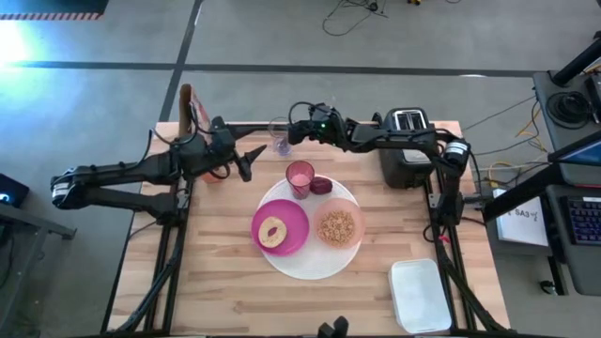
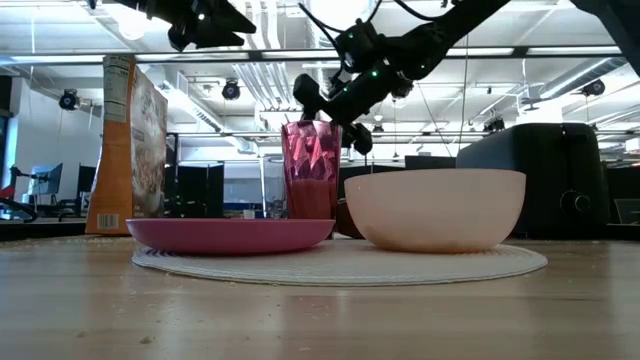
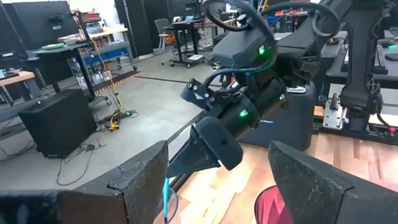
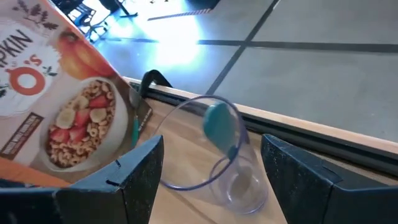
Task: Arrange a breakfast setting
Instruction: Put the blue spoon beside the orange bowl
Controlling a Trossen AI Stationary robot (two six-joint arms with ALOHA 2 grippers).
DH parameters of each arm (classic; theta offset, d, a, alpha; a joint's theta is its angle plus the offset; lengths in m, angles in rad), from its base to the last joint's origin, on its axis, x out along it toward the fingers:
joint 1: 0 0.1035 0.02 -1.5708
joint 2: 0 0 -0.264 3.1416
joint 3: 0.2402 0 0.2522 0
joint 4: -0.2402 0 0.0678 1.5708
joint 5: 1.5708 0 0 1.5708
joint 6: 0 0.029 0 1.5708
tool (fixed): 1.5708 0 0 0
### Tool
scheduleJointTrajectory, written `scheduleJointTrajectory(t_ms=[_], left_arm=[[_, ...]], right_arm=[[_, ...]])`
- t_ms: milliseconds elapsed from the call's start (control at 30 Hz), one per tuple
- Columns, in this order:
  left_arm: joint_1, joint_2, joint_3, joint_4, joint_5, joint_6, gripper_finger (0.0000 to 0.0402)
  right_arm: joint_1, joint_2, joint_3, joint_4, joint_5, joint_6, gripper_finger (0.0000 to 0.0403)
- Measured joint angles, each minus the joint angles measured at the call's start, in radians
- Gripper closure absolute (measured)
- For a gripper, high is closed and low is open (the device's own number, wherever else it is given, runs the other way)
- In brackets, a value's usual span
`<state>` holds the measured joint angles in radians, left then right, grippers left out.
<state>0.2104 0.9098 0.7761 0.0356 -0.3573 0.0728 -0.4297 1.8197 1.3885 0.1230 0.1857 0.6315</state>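
1. Clear glass (image 4: pixel 214 152) sits near the worktop's far edge, just ahead of my right gripper (image 1: pixel 294 130), whose fingers are spread wide, lined up to close around it.
2. My left gripper (image 1: pixel 252 158) hovers spread and empty near the far-left corner, beside the cereal box (image 1: pixel 187 105).
3. Mid-worktop, the big white placemat (image 1: pixel 305 263) carries the magenta plate (image 1: pixel 291 214) with bagel (image 1: pixel 273 231), and the pink bowl (image 1: pixel 339 226); the pink tumbler (image 1: pixel 300 176) and dark red fruit (image 1: pixel 321 185) stand at its far rim.

A cereal box (image 1: pixel 188 105), black toaster (image 1: pixel 406 145) (far side) and white container (image 1: pixel 420 294) share the table (image 1: pixel 216 282).
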Motion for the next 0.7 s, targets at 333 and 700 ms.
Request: scheduleJointTrajectory(t_ms=[333,700], left_arm=[[0.0,-0.021,0.0,0.002,0.0,0.024,0.0141],[0.001,-0.028,0.0,0.028,0.0,0.043,0.0141]], right_arm=[[-0.003,0.023,0.015,0.016,0.027,-0.026,0.0157],[-0.005,0.023,0.015,0.016,0.025,-0.042,0.0214]])
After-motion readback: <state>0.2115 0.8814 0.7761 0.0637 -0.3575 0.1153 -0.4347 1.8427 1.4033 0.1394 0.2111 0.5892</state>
